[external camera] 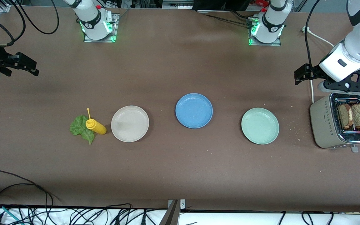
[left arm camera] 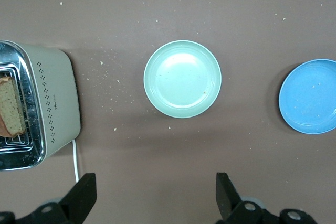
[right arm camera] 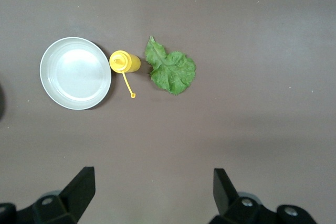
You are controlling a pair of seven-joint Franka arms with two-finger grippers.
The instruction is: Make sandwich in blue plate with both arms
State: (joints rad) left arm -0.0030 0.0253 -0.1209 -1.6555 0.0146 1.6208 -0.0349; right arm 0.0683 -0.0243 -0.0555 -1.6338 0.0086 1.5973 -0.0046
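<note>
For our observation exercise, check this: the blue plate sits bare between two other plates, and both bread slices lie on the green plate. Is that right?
Not quite. The bread slices stand in the toaster; the green plate is bare, as the front view shows. The blue plate does sit bare between the other plates.

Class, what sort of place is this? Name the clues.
Probably a robotics lab staged as a kitchen: two white robot arms bolted to a brown table, loose black cables, a beige toaster.
</note>
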